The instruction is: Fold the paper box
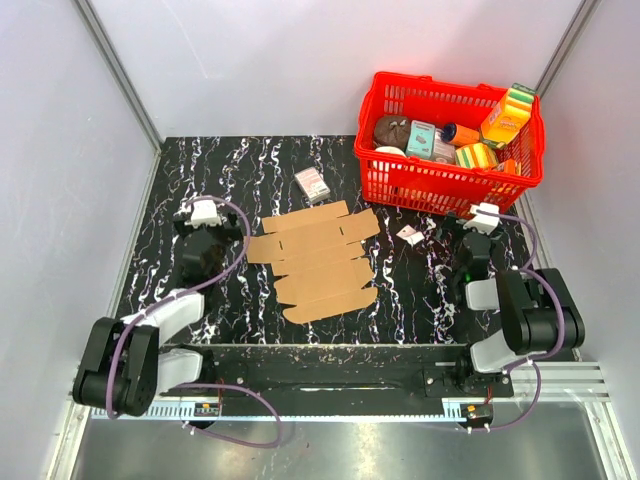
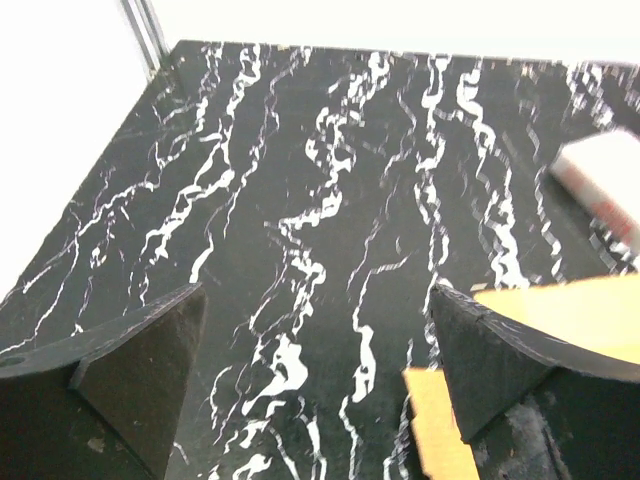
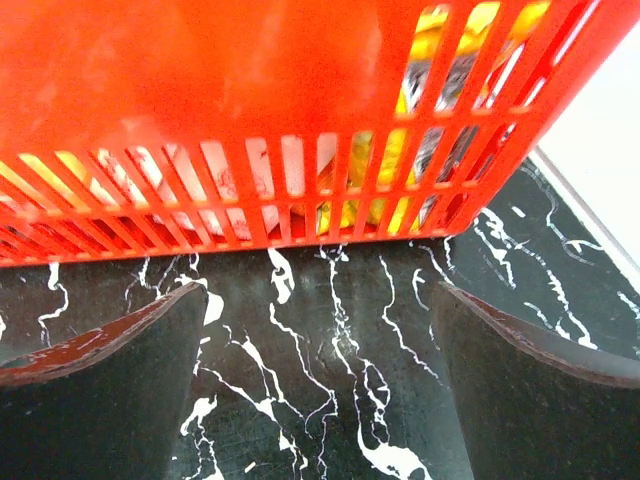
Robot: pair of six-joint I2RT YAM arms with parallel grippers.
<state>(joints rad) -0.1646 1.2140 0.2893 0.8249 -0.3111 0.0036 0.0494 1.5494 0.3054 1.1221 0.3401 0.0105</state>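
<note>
On the top view, the black marbled table (image 1: pixel 250 170) shows bare surface in its upper left. The red basket (image 1: pixel 450 190) fills the upper right corner, and white walls close in on both sides. The paper box (image 1: pixel 315 262) lies flat and unfolded at centre frame, between my two arms. In the left wrist view its edge shows lower right, just beside the left gripper (image 2: pixel 318 300), whose jaws stand wide apart and hold nothing. The right gripper (image 3: pixel 315 290) is equally wide and empty, with the basket wall close ahead.
</note>
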